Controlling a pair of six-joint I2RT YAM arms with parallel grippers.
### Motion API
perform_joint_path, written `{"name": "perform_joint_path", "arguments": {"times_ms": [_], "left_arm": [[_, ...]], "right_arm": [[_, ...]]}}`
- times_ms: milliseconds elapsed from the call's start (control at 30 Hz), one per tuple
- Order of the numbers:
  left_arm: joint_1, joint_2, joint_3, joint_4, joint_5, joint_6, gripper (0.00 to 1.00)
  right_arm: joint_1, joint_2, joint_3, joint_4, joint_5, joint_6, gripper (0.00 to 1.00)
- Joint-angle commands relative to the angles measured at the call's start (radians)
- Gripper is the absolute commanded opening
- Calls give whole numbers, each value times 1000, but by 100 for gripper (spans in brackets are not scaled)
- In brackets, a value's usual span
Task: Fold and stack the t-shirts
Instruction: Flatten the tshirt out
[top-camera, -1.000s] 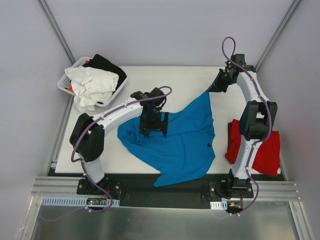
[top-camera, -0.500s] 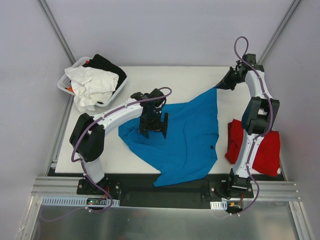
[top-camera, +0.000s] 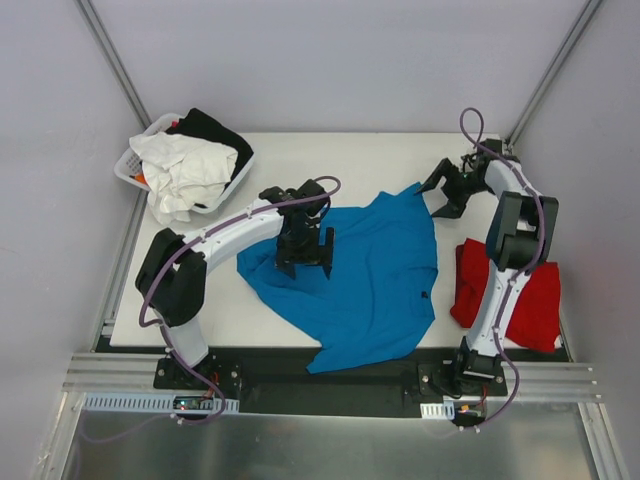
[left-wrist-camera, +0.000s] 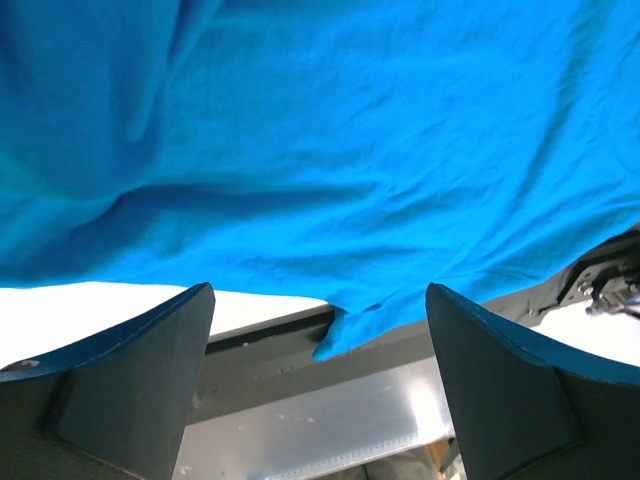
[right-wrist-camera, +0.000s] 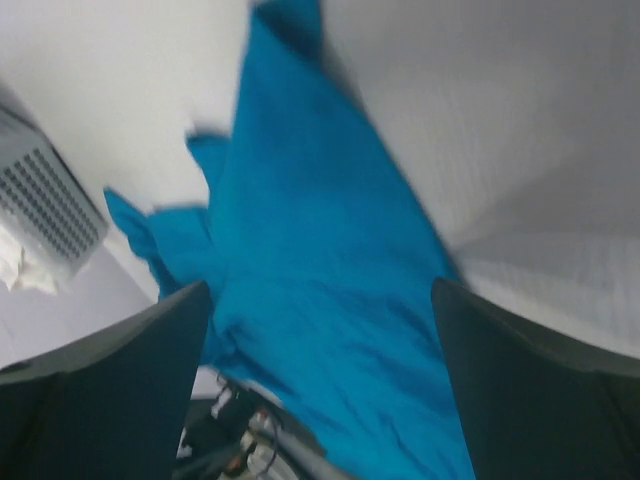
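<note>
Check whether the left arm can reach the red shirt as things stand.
Probably not. The red shirt lies at the right edge of the table with the right arm standing across it; the left gripper hangs open over the blue shirt, well left.

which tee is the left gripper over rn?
The turquoise-blue t-shirt, spread out mid-table; the left gripper sits over its left part, jaws open. The red t-shirt lies at the right edge, clear of it.

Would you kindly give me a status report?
Left gripper open, over blue shirt. Right gripper open, by its far corner. Shirt unfolded, hem overhanging table. Red shirt folded at right.
</note>
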Motion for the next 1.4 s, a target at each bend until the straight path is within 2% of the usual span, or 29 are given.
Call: {"name": "perform_joint_path", "arguments": {"times_ms": [0,33,67,100,133,200,267,300,367,467,567,700,767,867,967,1067,1367], "left_arm": [[-11,-58,65,-11,-81,-10,88],[-9,-50,78,-14,-109,-5,88],[-6,-23,85,-17,-129,-3,88],[-3,-6,89,-19,-131,-2,88],[12,29,110,-23,-118,-5,87],[15,71,140,-23,-118,-8,87],[23,117,166,-27,-135,4,88],[30,137,192,-30,-153,13,88],[78,192,213,-50,-161,15,88],[168,239,258,-69,-164,15,89],[230,279,316,-77,-209,56,89],[258,364,400,-92,-218,134,87],[258,384,394,-94,-204,141,86],[256,355,306,-77,-190,121,85],[256,284,131,-36,-206,115,86],[259,224,27,-17,-218,125,86],[268,65,-177,-2,-157,89,85]], "right_arm": [[44,-367,-310,80,-45,-7,82],[64,-462,-371,86,-35,-7,70],[87,-496,-422,82,-20,-8,41],[132,-533,-533,72,1,-16,25],[175,-618,-634,75,47,-4,1],[237,-668,-737,91,69,24,1],[298,-716,-767,56,92,21,2],[317,-718,-776,33,107,13,5],[363,-722,-822,2,118,-2,6],[404,-759,-884,-26,152,-10,1],[417,-765,-895,-47,169,-13,1],[432,-773,-850,-89,179,-18,1],[440,-780,-823,-112,183,-19,1],[456,-788,-819,-133,179,-22,1],[470,-808,-856,-130,178,-21,2],[478,-829,-881,-123,175,-16,5],[519,-774,-846,-101,172,-10,8]]}}
